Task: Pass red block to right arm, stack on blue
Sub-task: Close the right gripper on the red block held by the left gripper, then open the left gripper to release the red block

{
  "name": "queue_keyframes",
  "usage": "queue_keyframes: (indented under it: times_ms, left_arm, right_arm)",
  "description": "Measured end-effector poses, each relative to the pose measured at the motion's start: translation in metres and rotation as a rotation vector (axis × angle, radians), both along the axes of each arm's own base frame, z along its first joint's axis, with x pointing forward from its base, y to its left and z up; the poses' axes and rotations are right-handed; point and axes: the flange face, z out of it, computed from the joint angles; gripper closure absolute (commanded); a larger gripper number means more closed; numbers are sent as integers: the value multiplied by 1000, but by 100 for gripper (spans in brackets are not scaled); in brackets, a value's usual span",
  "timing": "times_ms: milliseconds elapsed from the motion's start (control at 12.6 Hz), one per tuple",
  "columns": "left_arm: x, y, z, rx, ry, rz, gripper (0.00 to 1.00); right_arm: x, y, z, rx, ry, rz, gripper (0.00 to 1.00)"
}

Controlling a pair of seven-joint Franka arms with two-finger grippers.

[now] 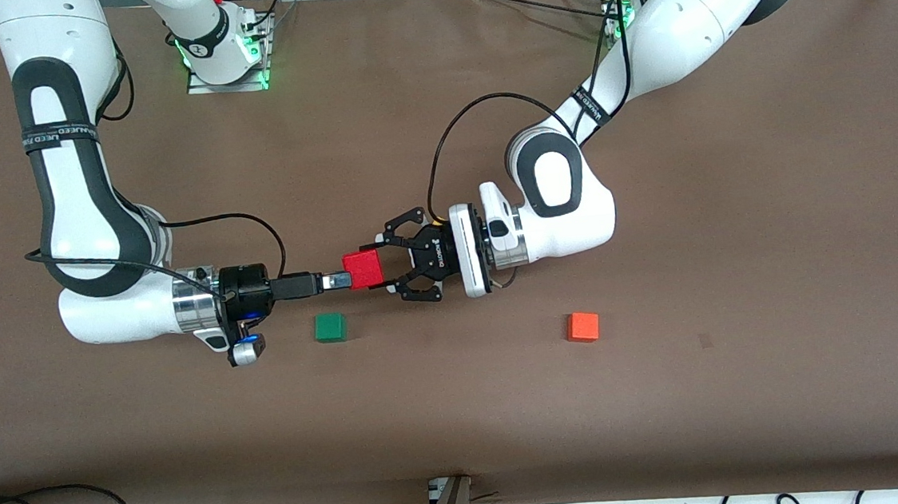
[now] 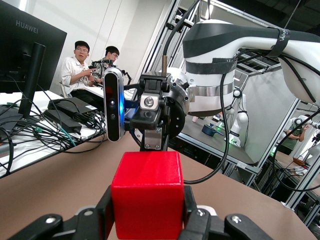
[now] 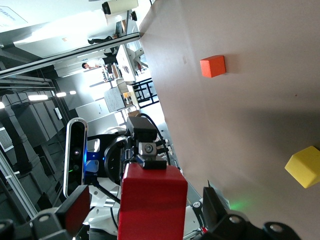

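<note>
The red block (image 1: 364,269) is up in the air over the middle of the table. My left gripper (image 1: 387,266), the wide black linkage one, is shut on it; in the left wrist view its pads (image 2: 104,212) press both sides of the block (image 2: 147,195). My right gripper (image 1: 337,280) faces it end to end, its tip at the block's face. In the right wrist view it (image 3: 145,202) is open, with fingers (image 3: 216,202) standing apart from the block (image 3: 152,205) on two sides. The blue cube is not in view.
A green cube (image 1: 331,327) lies on the brown table (image 1: 461,411) just nearer the front camera than the grippers. An orange cube (image 1: 583,326) lies toward the left arm's end, also seen in the right wrist view (image 3: 212,66). A yellow cube (image 3: 304,166) shows there too.
</note>
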Motion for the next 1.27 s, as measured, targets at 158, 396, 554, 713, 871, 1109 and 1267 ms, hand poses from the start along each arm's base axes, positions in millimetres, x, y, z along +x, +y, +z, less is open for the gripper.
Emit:
queue_keyframes:
  times_ms: [158, 396, 554, 713, 871, 1109, 1267]
  left_arm:
    - [0, 0, 0, 0, 0, 0, 100]
    - [0, 0, 0, 0, 0, 0, 100]
    - [0, 0, 0, 0, 0, 0, 100]
    - [0, 0, 1, -1, -1, 1, 100]
    - [1, 0, 1, 0, -4, 1, 100]
    - [1, 0, 2, 0, -4, 1, 100]
    - [1, 0, 2, 1, -4, 2, 100]
  right_arm:
    - [-1, 0, -1, -2, 26, -2, 2]
    - [-1, 1, -1, -2, 36, -2, 24]
    - [-3, 6, 0, -1, 36, 7, 48]
    - [-5, 11, -1, -5, 37, 18, 63]
    - [-5, 11, -1, -6, 45, 14, 77]
    - [-5, 11, -1, -6, 46, 14, 77]
    - [-5, 11, -1, -6, 46, 13, 76]
